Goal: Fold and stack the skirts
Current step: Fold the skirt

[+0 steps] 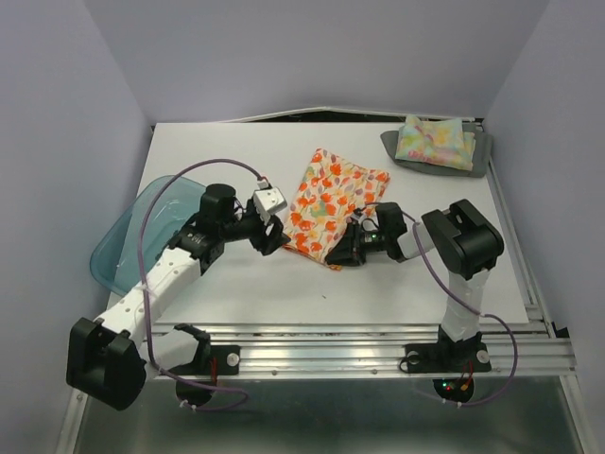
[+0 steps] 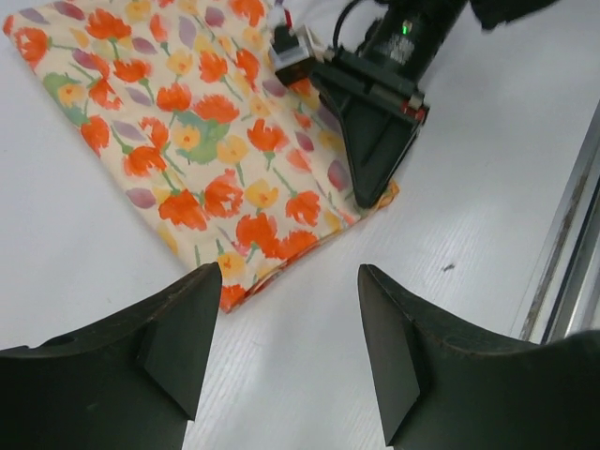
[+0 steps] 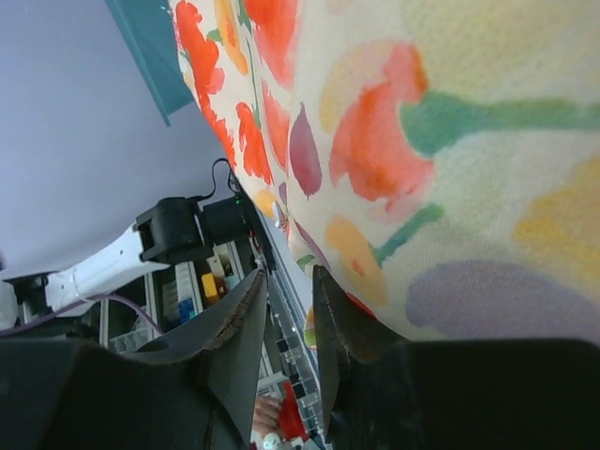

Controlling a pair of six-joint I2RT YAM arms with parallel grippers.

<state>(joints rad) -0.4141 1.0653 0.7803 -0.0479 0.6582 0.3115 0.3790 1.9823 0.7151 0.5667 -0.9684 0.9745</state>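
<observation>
A blue basin [image 1: 121, 244] sits at the table's [image 1: 227, 151] 9 o'clock edge, and just inward of it the left jaws stand wide apart with nothing between them, just beside the 8 o'clock corner of the white skirt with orange-red flowers [image 1: 331, 200], which lies folded flat near the middle of the table. It looks thin, light and limp, so a pinch at a corner or along a folded edge, taking every layer, should serve best; a grab in the middle would likely bunch it, and one held corner would let the rest sag. The right jaws sit at its 6 o'clock corner, close together, though I cannot tell whether cloth is caught between them. At 1 o'clock the pastel skirt [image 1: 435, 140] rests folded on the dark grey tray [image 1: 482, 159]. The table is smooth, white and hard, so cloth should slide easily; lilac walls [image 1: 312, 57] close it in on three sides
</observation>
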